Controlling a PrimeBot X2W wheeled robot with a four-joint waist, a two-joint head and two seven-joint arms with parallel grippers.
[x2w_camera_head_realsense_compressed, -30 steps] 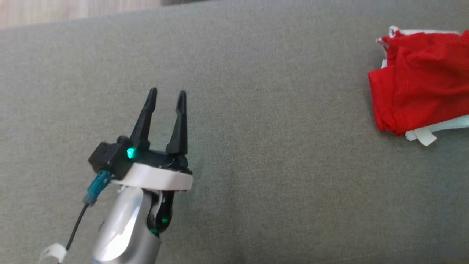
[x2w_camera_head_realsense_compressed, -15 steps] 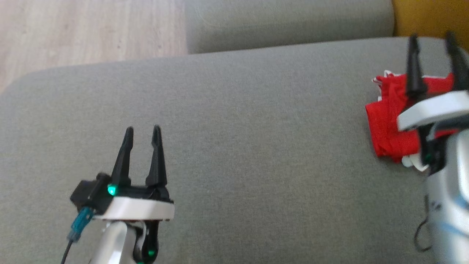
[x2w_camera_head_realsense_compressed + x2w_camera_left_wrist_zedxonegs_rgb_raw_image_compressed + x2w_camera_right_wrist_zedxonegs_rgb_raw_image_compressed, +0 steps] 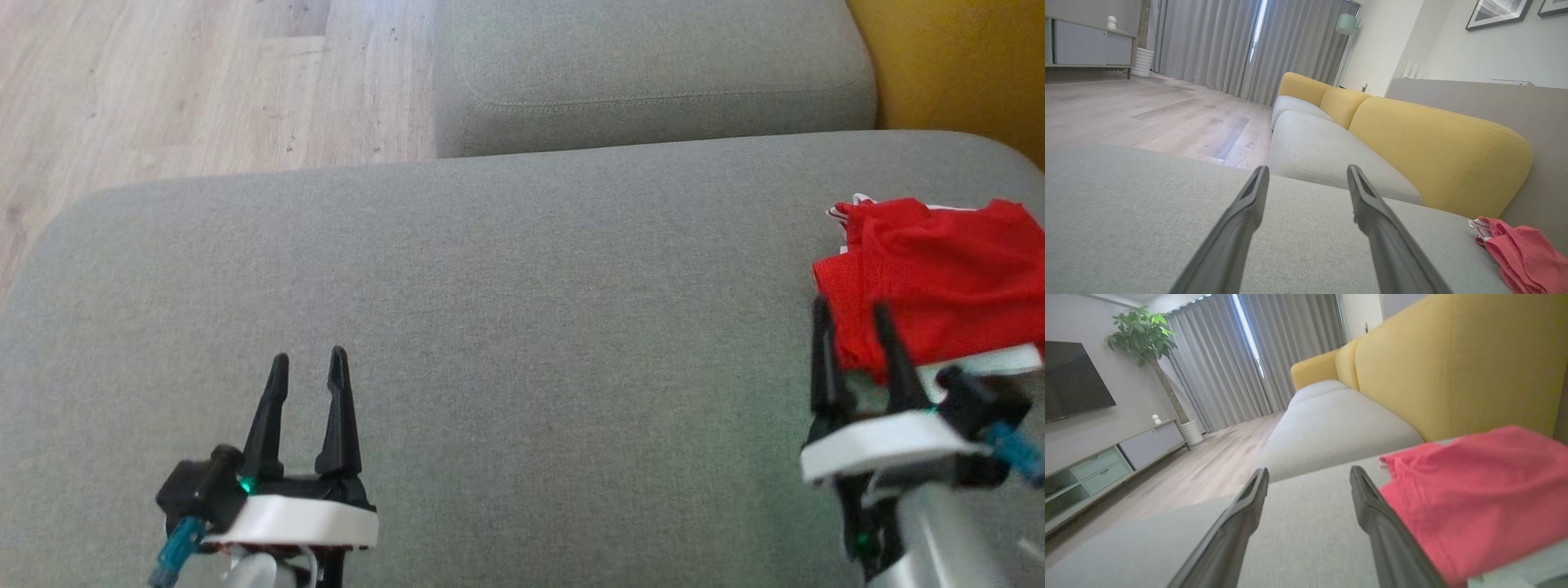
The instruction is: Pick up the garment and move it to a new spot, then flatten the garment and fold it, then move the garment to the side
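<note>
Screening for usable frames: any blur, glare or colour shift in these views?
Head view: right gripper blurred, left gripper crisp. Right wrist view: garment soft and washed pink. Left wrist view: sharp, with glare at the curtain gap.

One red garment (image 3: 931, 278) is counted. Two grippers are seen, the left gripper (image 3: 309, 354) and the right gripper (image 3: 849, 305), and two dark fingers (image 3: 265, 416) are counted on each. Three yellow back cushions (image 3: 1437, 151) are counted, also two framed pictures (image 3: 1498, 12), one potted plant (image 3: 1147, 330), one television (image 3: 1073, 381) and one lamp (image 3: 1346, 23).

Head overhead; wrists seemingly near cushion (image 3: 522, 310)
</note>
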